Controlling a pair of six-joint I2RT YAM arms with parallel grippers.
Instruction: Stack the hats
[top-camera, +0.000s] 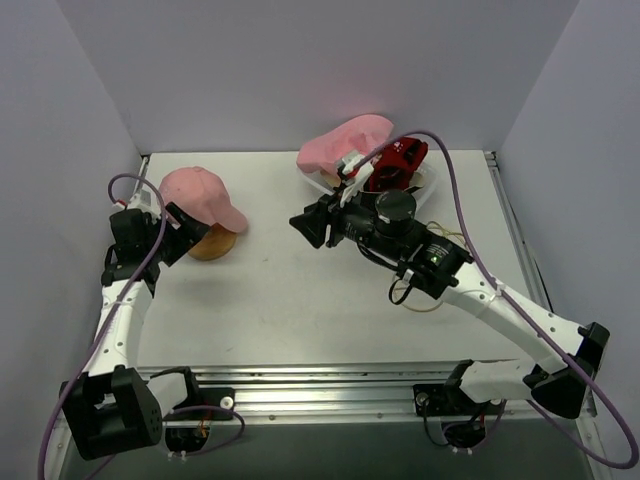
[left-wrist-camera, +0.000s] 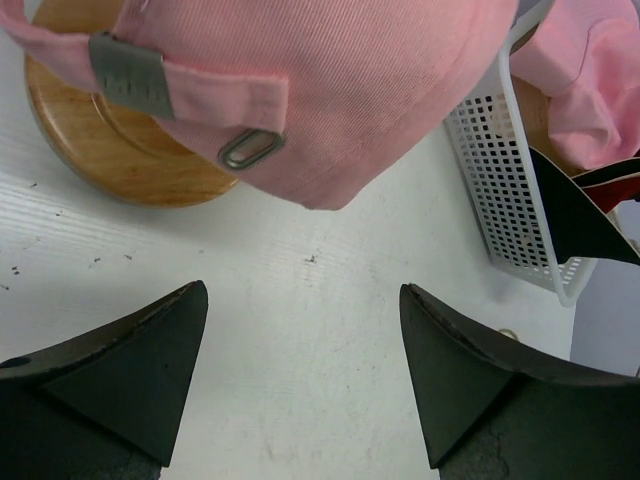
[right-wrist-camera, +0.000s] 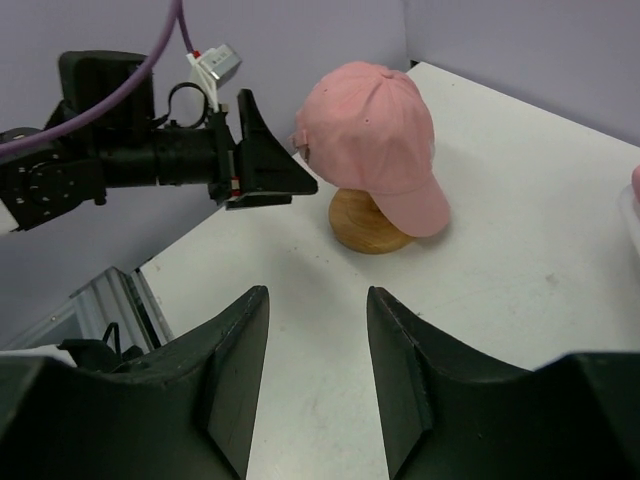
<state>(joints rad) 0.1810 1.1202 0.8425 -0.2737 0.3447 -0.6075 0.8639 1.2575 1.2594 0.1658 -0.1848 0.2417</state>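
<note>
Pink cap (top-camera: 200, 195) is seated on wooden stand (left-wrist-camera: 110, 150), just beyond left gripper (left-wrist-camera: 300, 300) (jaws wide, empty). Right gripper (right-wrist-camera: 318, 300) is part-open, nothing held. Risk: cap may be dislodged if its strap is snagged.

Four hats can be counted: one pink cap (top-camera: 200, 190); one red cap (top-camera: 400, 160); one pink hat (top-camera: 345, 142); one black hat (left-wrist-camera: 575, 215), seen only in part; whether more lie beneath cannot be told; one wooden stand (top-camera: 212, 246); one white mesh basket (left-wrist-camera: 500, 170); one bench (top-camera: 300, 300); two arms, left arm (top-camera: 118, 310) and right arm (top-camera: 510, 310); two black fingers (left-wrist-camera: 130, 370) on each.
</note>
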